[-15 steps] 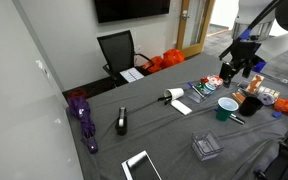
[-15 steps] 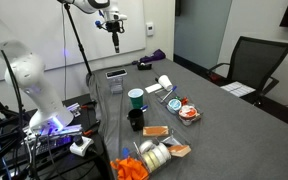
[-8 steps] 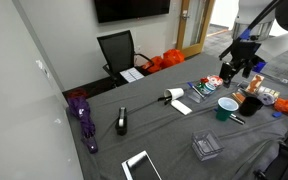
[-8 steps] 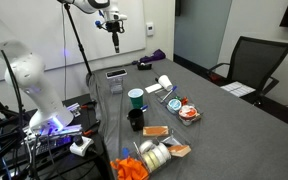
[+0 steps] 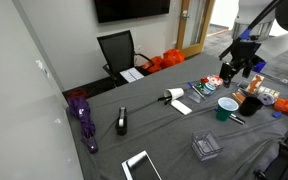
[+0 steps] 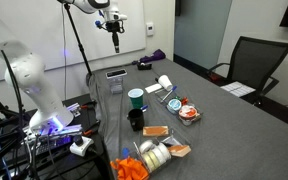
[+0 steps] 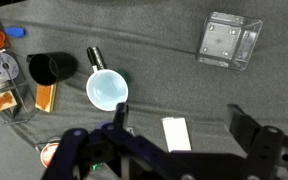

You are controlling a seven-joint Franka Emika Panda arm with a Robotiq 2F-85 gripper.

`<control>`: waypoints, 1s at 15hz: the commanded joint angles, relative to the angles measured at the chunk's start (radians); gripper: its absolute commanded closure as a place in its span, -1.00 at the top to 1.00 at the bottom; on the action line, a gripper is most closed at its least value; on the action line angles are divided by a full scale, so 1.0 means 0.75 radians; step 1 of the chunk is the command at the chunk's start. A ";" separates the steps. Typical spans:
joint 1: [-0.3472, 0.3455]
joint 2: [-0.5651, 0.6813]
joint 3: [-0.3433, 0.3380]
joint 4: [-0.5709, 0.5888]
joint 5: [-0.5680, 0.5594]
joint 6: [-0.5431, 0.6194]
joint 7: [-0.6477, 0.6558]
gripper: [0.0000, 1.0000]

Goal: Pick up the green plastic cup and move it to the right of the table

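In the wrist view you have a clear plastic box [image 7: 229,40] at two o'clock, a white card [image 7: 175,133] near five o'clock, and a dark cup [image 7: 52,68] near nine o'clock. A brown block [image 7: 46,97] lies just beside that cup at its six o'clock.

In an exterior view, a wall screen [image 5: 131,8] sits at twelve o'clock, with a black office chair [image 5: 117,50] below it and papers [image 5: 132,74] on the seat. Orange bags [image 5: 169,60] lie at the chair's three o'clock. A purple umbrella [image 5: 82,118] lies at nine o'clock, with a black stapler-like tool [image 5: 121,122] at its three o'clock. A white-framed tablet [image 5: 141,165] is at six o'clock.
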 commanded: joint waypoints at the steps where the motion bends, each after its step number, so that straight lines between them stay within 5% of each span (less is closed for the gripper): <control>1: 0.042 0.003 -0.039 0.002 -0.010 -0.003 0.008 1.00; 15: 0.036 0.013 -0.071 -0.019 -0.016 0.050 -0.012 1.00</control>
